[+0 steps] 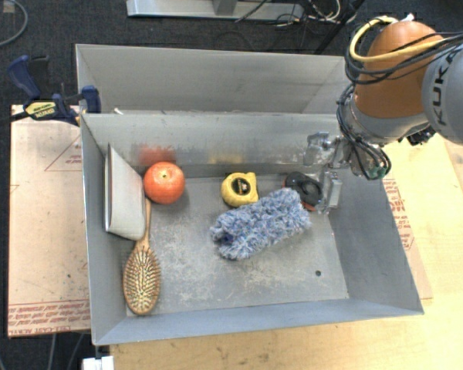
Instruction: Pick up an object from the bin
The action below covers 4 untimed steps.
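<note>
Judging nothing lifted yet, we are recording the gripper (326,193), its state impossible to tell, hanging at the bin's (216,291) far right just beside a small black object (299,182).

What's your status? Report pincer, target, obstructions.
Pincer down at right rear of bin, grip state unreadable. Small black item right beside it. Fluffy blue-grey duster close alongside, may crowd approach.

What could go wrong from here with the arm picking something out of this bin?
The gripper sits beside a small black and red object and the end of a fluffy blue-grey duster; a grasp there may snag fibres or catch both. The small object might also slide on the grey metal bin floor.
</note>
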Available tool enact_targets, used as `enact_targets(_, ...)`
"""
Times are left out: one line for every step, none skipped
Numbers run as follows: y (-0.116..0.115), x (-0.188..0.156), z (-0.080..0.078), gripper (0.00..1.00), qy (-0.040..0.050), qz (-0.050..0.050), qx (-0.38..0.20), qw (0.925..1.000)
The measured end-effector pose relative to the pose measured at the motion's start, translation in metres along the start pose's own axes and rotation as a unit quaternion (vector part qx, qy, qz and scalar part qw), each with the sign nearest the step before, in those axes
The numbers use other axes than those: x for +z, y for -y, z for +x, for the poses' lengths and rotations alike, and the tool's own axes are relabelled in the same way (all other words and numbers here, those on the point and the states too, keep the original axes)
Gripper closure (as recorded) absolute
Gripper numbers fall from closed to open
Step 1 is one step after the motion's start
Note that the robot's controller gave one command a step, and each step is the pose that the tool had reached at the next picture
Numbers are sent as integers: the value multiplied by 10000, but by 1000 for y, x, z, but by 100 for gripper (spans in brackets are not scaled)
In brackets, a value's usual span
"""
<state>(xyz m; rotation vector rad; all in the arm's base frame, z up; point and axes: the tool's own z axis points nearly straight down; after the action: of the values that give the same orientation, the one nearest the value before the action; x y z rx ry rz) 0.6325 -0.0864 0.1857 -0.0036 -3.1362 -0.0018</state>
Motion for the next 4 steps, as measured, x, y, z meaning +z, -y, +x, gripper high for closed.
enact_targets(0, -5, -1, 0, 36, 5, -6, 10000)
enact_targets(-17, 29, 10, 0, 66, 14, -248, 9997)
enact_targets(-53, 90, 20, 0, 58, 8, -494, 9988)
enact_targets(-79, 108, 15, 100, 146, 66, -1650, 9862)
